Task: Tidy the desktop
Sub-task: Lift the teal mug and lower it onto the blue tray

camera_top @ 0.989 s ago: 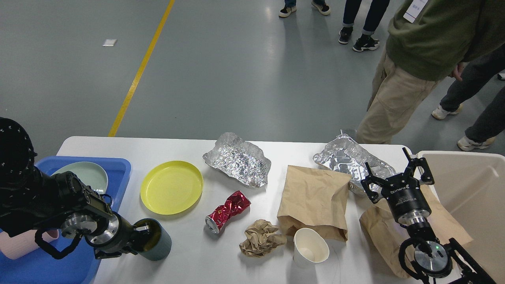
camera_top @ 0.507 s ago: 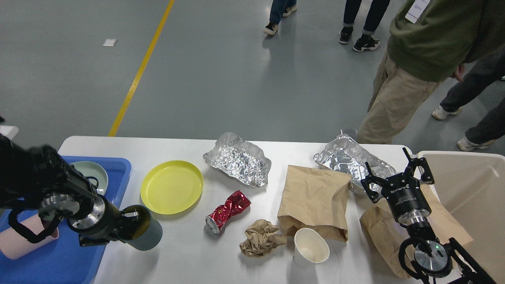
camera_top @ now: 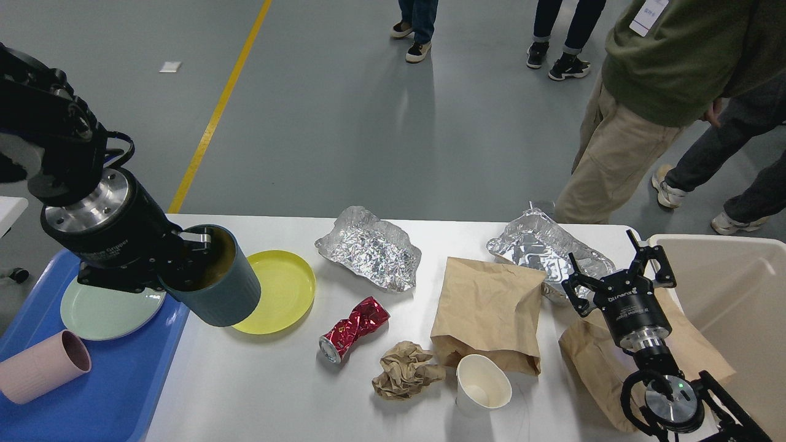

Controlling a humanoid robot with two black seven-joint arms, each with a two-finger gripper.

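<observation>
Left gripper (camera_top: 195,258) clamped on rim of dark teal cup (camera_top: 218,279), held tilted above desktop (camera_top: 276,393), mouth toward 10 o'clock. Blue tray (camera_top: 104,387) lay at 7 o'clock of cup, pale green plate (camera_top: 104,310) and pink cup (camera_top: 40,374) inside; left arm nearer. Right gripper (camera_top: 614,270), fingers apart, idled over brown bag (camera_top: 589,356) at 3 o'clock edge, beside beige bin (camera_top: 737,294)

Left gripper (camera_top: 195,256), left of frame, clamps the rim of a dark teal cup (camera_top: 215,277) raised over the desktop. Right gripper (camera_top: 617,270), lower right, fingers spread, above a brown paper bag (camera_top: 589,356) on the desktop (camera_top: 295,399).
</observation>
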